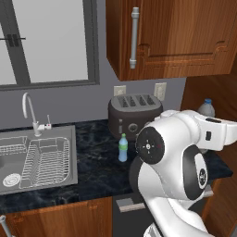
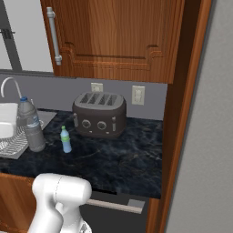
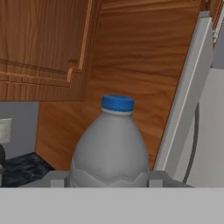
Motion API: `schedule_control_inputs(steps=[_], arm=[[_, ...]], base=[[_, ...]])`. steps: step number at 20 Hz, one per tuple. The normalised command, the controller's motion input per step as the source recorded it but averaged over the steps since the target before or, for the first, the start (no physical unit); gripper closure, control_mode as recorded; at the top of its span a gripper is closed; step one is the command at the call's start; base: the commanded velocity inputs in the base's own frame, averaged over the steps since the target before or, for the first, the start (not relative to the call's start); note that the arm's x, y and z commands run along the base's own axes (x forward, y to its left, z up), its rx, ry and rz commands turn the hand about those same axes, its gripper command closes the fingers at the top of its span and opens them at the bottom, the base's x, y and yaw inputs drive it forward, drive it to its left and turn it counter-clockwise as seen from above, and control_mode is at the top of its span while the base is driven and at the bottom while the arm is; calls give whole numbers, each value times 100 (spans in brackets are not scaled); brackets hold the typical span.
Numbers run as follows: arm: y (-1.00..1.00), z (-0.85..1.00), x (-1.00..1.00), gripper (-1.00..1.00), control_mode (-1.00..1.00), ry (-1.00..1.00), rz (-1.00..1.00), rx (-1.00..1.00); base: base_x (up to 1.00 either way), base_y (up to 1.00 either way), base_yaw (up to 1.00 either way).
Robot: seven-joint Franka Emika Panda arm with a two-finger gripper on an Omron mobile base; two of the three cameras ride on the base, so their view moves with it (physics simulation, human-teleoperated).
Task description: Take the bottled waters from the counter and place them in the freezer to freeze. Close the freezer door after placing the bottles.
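Gripper (image 3: 109,180) observed clamped on the grey-clear bottle (image 3: 109,144): in the hand view the bottle's lower body is seated between the two finger tips (image 3: 59,179), with both flanks touching them, and its dark blue cap is upright directly ahead of the tool. In the left base view the cap and shoulder of the same bottle are seen just above the white forearm. Whether its base is off the counter (image 1: 97,169) cannot be told. The pale blue bottle with green cap (image 1: 122,148) is noted standing upright on the black counter, well apart from the gripper and untouched, just in front of the dark toaster (image 1: 134,115). Ahead of the tool, beyond the held bottle, a brown wooden side panel (image 3: 131,57) is recorded. To the tool's upper left, a wooden wall cabinet (image 3: 39,43) is seen. To its right in the hand view, the grey freezer (image 3: 209,131) is visible, with a grey panel edge running slantwise up the frame and a thin dark line beside it. The freezer is near the held bottle but not touching it. A steel sink (image 1: 37,159) with a wire rack is logged on the far side of the green-capped bottle from the gripper.
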Motion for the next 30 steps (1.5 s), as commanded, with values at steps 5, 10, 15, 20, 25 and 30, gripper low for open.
schedule_control_inputs(steps=[5, 10, 15, 20, 25, 30], arm=[[0, 0, 0, 100, -100, 0, 0, 0], [0, 0, 0, 100, 100, 0, 0, 0], [0, 0, 0, 100, 100, 0, 0, 0], [0, 0, 0, 100, 100, 0, 0, 0], [0, 0, 0, 100, 100, 0, 0, 0], [0, 0, 0, 100, 100, 0, 0, 0]], base=[[0, 0, 0], [-7, 0, 0], [-42, 0, 0], [-86, -7, 0], [-86, -8, 0], [-76, -11, 0]])
